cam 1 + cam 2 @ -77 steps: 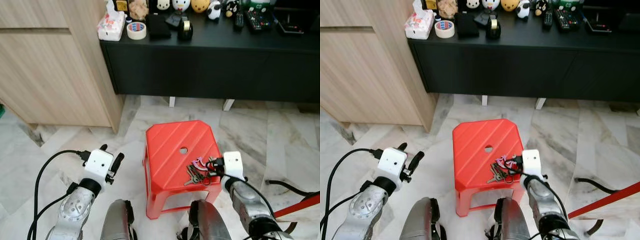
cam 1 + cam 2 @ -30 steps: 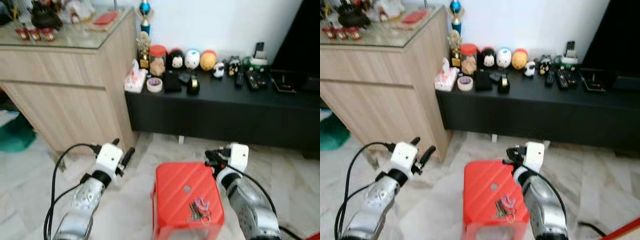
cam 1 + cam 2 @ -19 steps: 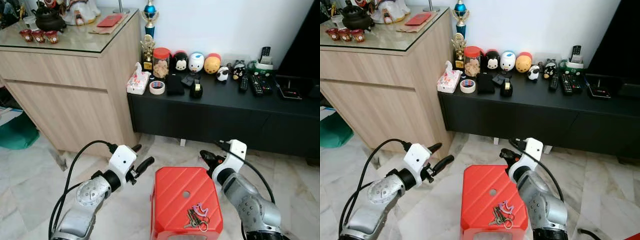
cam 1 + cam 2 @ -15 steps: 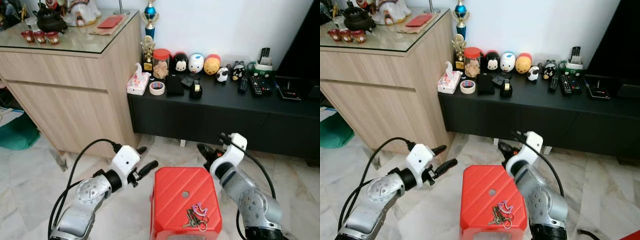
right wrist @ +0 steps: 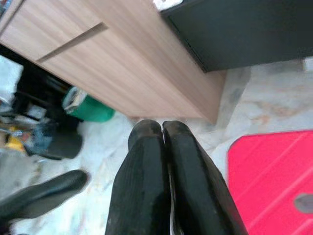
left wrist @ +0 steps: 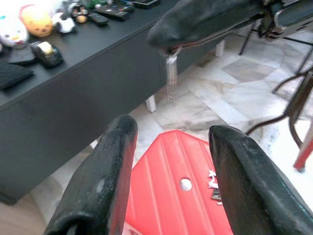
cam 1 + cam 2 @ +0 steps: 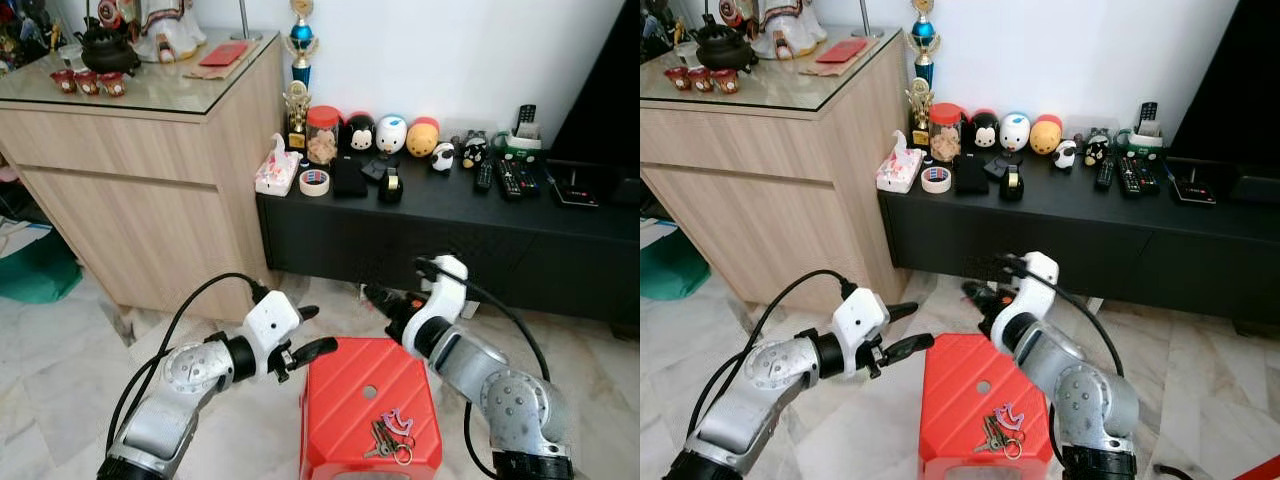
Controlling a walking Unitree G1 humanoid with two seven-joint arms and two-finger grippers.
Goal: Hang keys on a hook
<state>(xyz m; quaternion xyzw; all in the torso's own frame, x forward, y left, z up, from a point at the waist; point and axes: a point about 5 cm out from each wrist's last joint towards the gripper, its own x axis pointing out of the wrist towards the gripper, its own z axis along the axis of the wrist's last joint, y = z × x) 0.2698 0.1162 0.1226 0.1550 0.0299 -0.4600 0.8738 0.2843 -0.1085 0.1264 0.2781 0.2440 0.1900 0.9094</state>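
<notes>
At lower centre of the head views, on the near edge of the red plastic stool with a round hole (image 7: 350,385): the bunch of metal keys with a pink tag (image 7: 390,435), untouched. Above the stool's far edge, the right gripper (image 7: 385,297), fingers (image 5: 161,161) pressed together on a small, thin clear thing, aimed toward the light wooden cabinet (image 7: 150,200). At the stool's left edge, the left gripper (image 7: 305,335), fingers (image 6: 105,181) spread apart, empty. No hook discernible. Likely trouble: both arms crossing over the stool and colliding; keys nudged off that near edge by a low sweep; closed fingers sliding over the ring.
</notes>
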